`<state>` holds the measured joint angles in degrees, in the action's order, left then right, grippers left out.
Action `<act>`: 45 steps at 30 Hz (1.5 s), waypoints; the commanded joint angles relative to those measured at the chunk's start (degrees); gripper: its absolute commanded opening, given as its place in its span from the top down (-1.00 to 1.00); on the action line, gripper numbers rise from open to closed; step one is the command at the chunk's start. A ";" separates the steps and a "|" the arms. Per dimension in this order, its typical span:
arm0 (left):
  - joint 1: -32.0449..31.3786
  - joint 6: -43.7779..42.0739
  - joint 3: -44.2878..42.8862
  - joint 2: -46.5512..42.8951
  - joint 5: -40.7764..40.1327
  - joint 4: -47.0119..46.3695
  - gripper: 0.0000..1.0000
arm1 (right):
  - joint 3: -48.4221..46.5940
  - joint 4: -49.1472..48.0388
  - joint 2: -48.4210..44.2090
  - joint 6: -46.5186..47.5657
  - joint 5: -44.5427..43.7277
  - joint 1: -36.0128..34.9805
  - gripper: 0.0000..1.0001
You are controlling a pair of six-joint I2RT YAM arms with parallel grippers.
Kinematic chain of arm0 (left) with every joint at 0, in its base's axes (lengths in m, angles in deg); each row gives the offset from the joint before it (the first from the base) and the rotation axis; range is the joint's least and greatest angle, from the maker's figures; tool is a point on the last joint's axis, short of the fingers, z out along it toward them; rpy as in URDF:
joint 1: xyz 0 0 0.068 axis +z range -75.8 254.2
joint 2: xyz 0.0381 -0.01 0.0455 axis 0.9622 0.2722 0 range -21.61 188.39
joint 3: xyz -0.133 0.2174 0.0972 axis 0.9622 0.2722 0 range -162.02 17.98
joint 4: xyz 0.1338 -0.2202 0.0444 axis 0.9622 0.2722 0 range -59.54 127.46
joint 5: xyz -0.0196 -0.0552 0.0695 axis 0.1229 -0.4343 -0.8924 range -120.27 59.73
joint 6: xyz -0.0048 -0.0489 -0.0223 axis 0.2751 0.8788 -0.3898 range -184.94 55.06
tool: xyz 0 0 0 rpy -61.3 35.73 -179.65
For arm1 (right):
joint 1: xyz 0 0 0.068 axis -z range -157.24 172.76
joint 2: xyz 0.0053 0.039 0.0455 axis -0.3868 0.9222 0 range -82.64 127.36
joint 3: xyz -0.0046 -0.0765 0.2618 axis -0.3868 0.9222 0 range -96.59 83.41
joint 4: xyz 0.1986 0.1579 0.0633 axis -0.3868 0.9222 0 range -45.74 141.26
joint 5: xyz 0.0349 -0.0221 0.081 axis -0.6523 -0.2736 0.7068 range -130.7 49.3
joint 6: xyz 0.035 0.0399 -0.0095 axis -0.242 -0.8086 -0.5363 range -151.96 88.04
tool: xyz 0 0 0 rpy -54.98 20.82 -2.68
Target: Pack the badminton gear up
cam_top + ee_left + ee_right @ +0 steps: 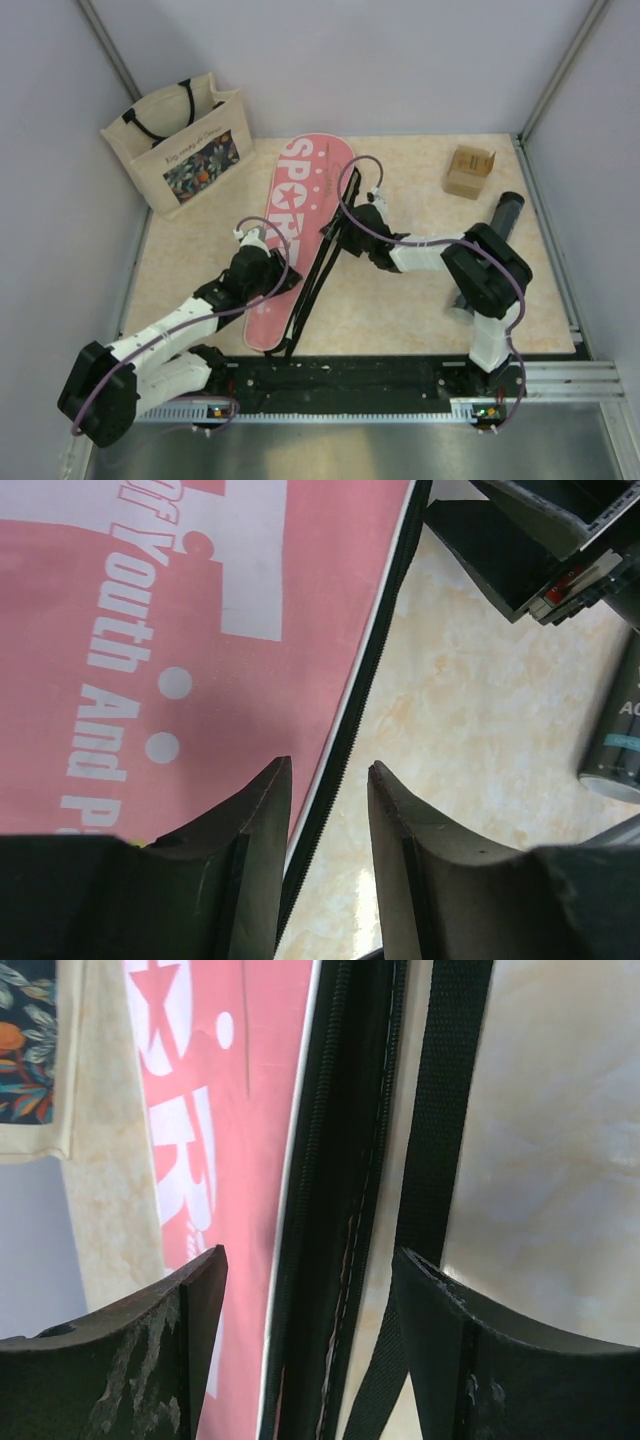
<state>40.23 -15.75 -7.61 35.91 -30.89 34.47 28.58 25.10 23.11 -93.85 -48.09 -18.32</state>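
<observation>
The long pink "SPORT" cover point(295, 225) lies diagonally mid-table, its black strap point(315, 280) trailing along its right side. My left gripper point(256, 243) is open low over the cover; in the left wrist view point(330, 770) its jaws straddle the cover's black zipper edge point(375, 670). My right gripper point(350, 225) is open at the cover's right edge; in the right wrist view point(310, 1255) the zipper edge point(340, 1160) and the strap point(445, 1110) lie between its jaws. A dark tube point(505, 213) lies at the right, partly behind the right arm. The rackets and shuttlecocks are out of view.
A beige floral tote bag point(185, 145) stands at the back left. A small brown cardboard box point(469, 171) sits at the back right. Walls close in the table on three sides. The tube also shows in the left wrist view point(615, 740).
</observation>
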 commanded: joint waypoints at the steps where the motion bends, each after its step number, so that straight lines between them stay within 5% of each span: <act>1: -0.12 -3.30 -1.92 -1.88 -4.73 2.13 0.17 | -5.19 1.05 4.36 1.33 1.07 0.04 -0.34; 9: 0.23 -9.10 -7.89 -0.04 -18.01 12.24 0.16 | -6.53 -0.52 10.08 -0.95 2.65 0.04 -0.13; 15: 0.49 -15.86 -13.96 -0.47 -15.56 17.26 0.09 | -3.71 -5.11 5.53 1.15 4.41 1.44 1.00; 26: 0.40 -32.83 -16.08 -7.23 3.77 12.35 0.14 | -5.38 15.01 -16.70 3.18 -0.24 1.88 1.00; 32: 0.31 -35.39 -12.39 -13.83 11.85 6.18 0.16 | -12.05 24.51 -19.89 2.91 -8.50 1.71 1.00; 41: 0.40 -11.85 -3.43 -12.35 4.58 8.04 0.02 | -5.75 19.78 -18.12 10.11 -5.17 2.76 0.98; 45: 0.40 -8.50 -0.44 -8.66 8.26 3.65 0.02 | 1.46 19.86 -20.06 16.08 -0.97 5.83 0.57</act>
<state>40.47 -31.58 -10.19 24.87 -24.86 43.50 24.58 46.74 5.50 -84.48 -53.45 -15.44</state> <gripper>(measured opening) 0.491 0.134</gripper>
